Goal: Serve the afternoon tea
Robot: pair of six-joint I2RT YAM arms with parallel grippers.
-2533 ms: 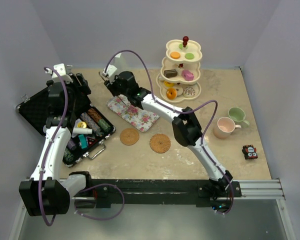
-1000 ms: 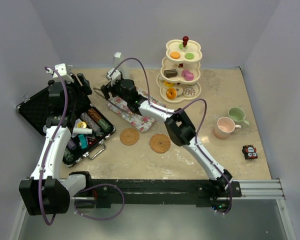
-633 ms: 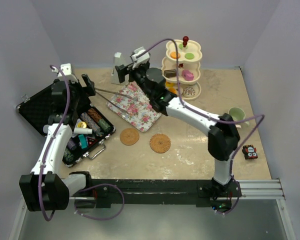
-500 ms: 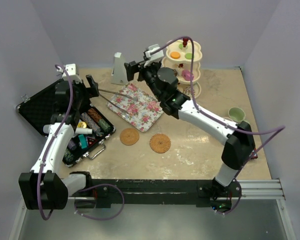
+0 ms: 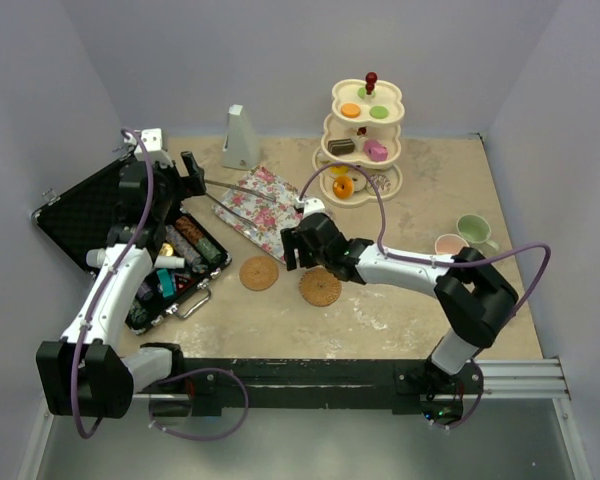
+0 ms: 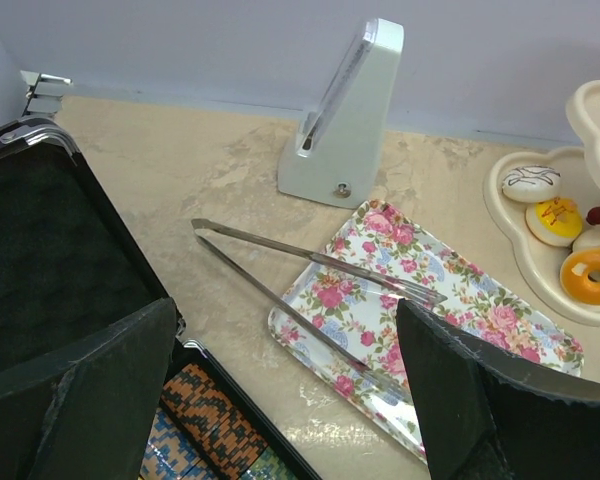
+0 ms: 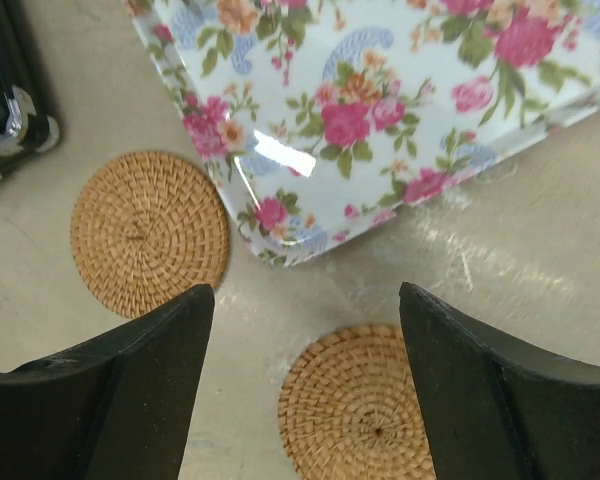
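Right gripper (image 7: 305, 300) is wide open and empty over the tray's (image 7: 380, 90) near corner, coasters (image 7: 148, 232) just in front, probably lining one up. Left gripper (image 6: 285, 310), also open, faces tongs (image 6: 310, 275) lying half on the tray. Stand (image 5: 365, 140) and mugs (image 5: 472, 230) sit off the tray's right.

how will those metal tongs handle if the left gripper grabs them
The tongs look thin, stiff and shiny, so probably light but slippery to pinch. Their tips rest on the floral tray while the joined end lies on the table, so they may pivot or slide off if nudged.
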